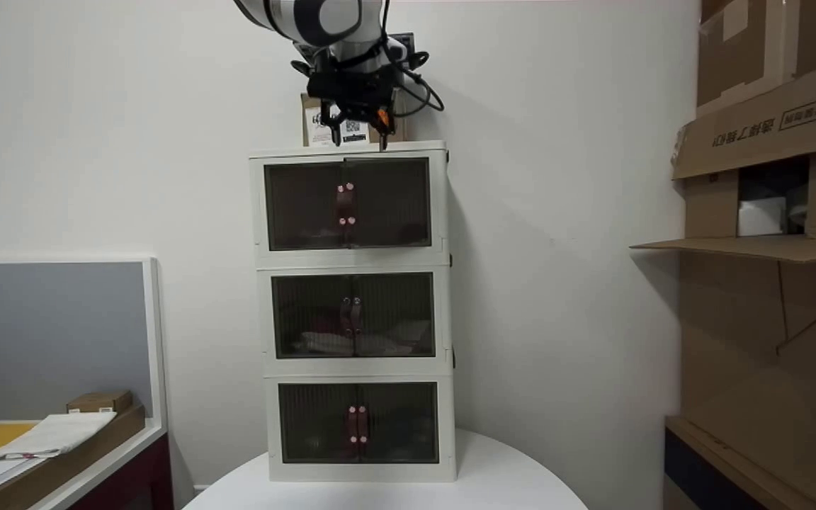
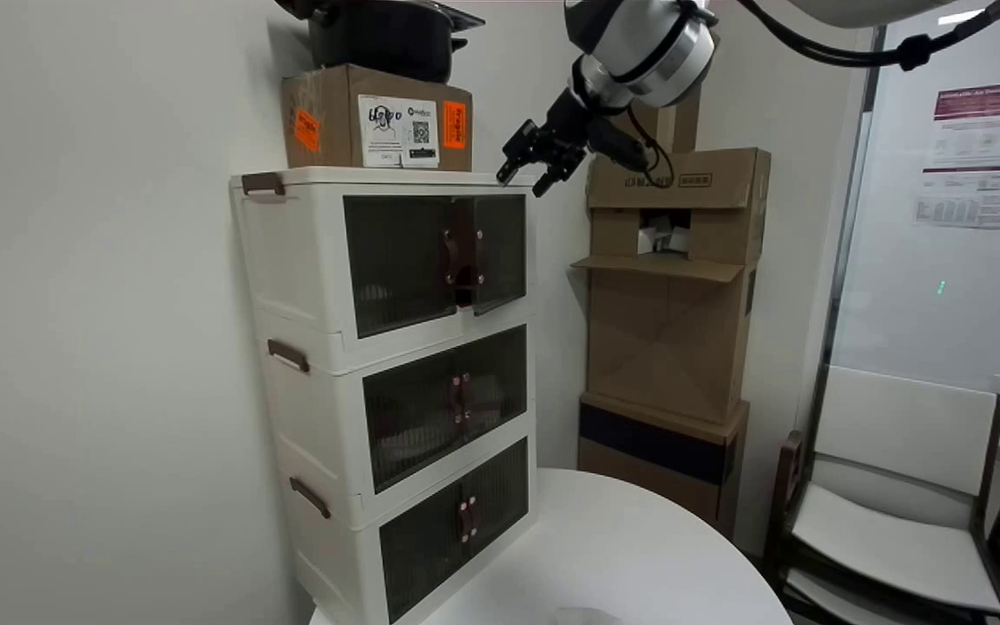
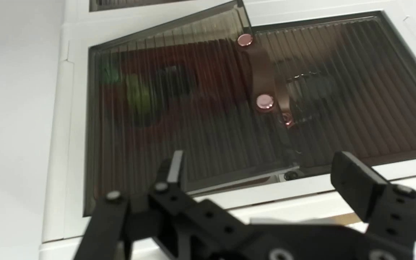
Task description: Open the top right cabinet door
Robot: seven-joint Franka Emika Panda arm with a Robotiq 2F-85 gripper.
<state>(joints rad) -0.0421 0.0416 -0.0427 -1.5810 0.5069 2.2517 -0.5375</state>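
The top right cabinet door (image 1: 392,205) is a dark ribbed see-through panel on the white cabinet (image 1: 351,259). It stands slightly ajar, with a narrow gap at its inner edge in an exterior view (image 2: 502,252). In the wrist view the door (image 3: 193,122) is on the left, tilted out, with colored items blurred behind it. Its brown strap handle (image 3: 262,74) has pink studs. The matching left door (image 3: 349,90) looks closed. My gripper (image 1: 360,144) is open and empty, near the cabinet's top front edge in both exterior views (image 2: 523,184). Its fingers (image 3: 260,155) are apart, holding nothing.
A cardboard box (image 2: 413,117) with a black pot (image 2: 383,39) on it sits on the cabinet top, behind my gripper. The cabinet stands on a round white table (image 1: 514,478). Stacked cardboard boxes (image 1: 755,333) and a white chair (image 2: 891,512) stand farther off.
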